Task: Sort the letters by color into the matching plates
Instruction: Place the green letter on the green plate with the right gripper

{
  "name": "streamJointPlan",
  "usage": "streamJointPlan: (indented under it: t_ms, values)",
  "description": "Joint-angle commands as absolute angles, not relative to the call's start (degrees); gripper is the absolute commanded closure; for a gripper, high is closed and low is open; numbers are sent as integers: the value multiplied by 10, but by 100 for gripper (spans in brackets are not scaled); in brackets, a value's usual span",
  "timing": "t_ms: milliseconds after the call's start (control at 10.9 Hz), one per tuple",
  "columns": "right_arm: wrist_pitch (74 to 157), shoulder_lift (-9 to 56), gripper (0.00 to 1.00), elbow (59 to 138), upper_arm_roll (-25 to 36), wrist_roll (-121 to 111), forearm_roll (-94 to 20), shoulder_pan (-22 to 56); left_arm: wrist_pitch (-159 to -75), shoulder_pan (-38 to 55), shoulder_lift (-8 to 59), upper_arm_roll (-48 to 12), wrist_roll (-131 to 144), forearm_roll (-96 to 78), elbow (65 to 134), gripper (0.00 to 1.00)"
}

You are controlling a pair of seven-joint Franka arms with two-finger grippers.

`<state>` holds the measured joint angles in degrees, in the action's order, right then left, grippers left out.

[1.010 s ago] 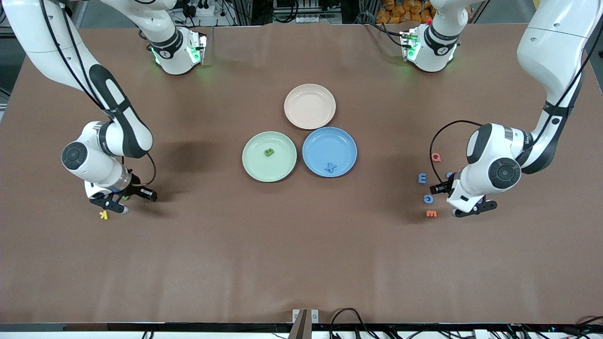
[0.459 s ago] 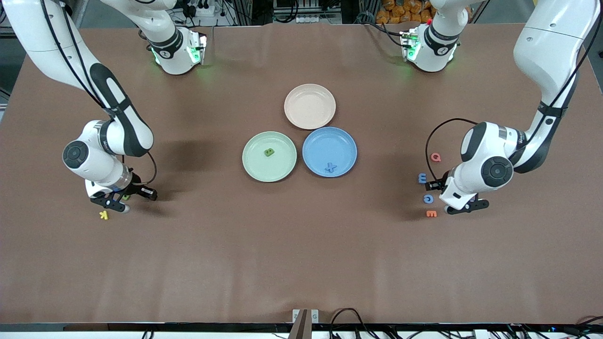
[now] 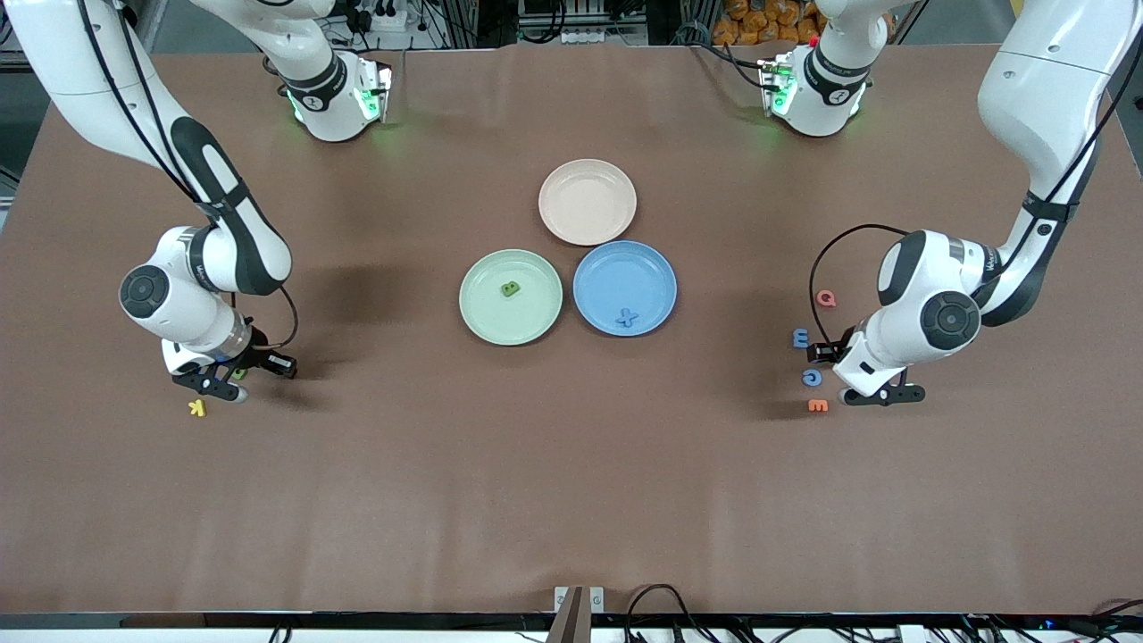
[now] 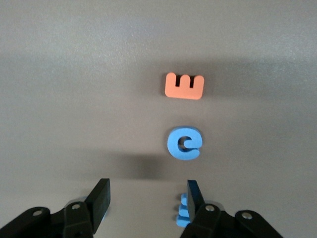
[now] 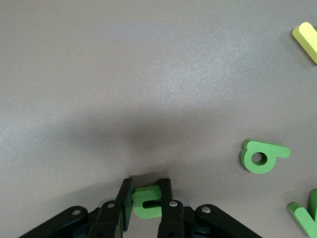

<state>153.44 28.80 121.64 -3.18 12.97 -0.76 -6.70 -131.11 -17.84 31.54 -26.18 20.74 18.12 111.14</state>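
My right gripper (image 5: 146, 197) is down at the table at the right arm's end, shut on a green letter (image 5: 148, 202). Two more green letters (image 5: 260, 156) (image 5: 307, 218) lie close by. My left gripper (image 4: 147, 198) hangs open just above the table at the left arm's end, nothing between its fingers (image 4: 100, 201). A blue E (image 4: 182, 212) lies below, just inside one finger, and a blue G (image 4: 184, 144) a little ahead. The mint green plate (image 3: 487, 313) holds a green letter (image 3: 510, 288). The blue plate (image 3: 607, 272) holds a blue X (image 3: 629, 317).
A beige-pink plate (image 3: 587, 223) sits farther from the front camera than the two plates, touching them. A yellow K (image 3: 197, 408) lies by the right gripper (image 3: 228, 375). An orange E (image 3: 817, 405) and a red Q (image 3: 827, 298) lie near the left gripper (image 3: 844, 371).
The right gripper's jaws have closed onto the green letter. The left hand has shifted a little toward the blue letters.
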Motion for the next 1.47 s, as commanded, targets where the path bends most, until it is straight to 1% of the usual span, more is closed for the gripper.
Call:
streamJointPlan:
  t_ms: [0,275,643,826,1010,1102,1377]
  values:
    - [1538,285,75,1237,-36,131,3,-69,-1358,-188,315,-268,175,193,1130,29]
    - [1528,267,76,1233,-35,157,-6,-34,-1381,-184,320,-268,167,195,1138,28]
    - [1503,241,76,1233,-17,289,-8,81,-1390,-180,328,-267,165,197,1131,34]
    - [1456,215,76,1230,-18,337,-9,133,-1402,-185,335,-266,156,207,1129,34]
    - [1419,190,76,1229,-17,363,-59,191,-1404,-183,352,-266,157,214,1115,35]
    - [1412,186,76,1225,-17,376,-81,224,-1405,-182,352,-266,157,213,1115,35]
    - [1412,193,76,1209,-17,456,-84,300,-1405,-179,356,-265,157,214,1107,35]
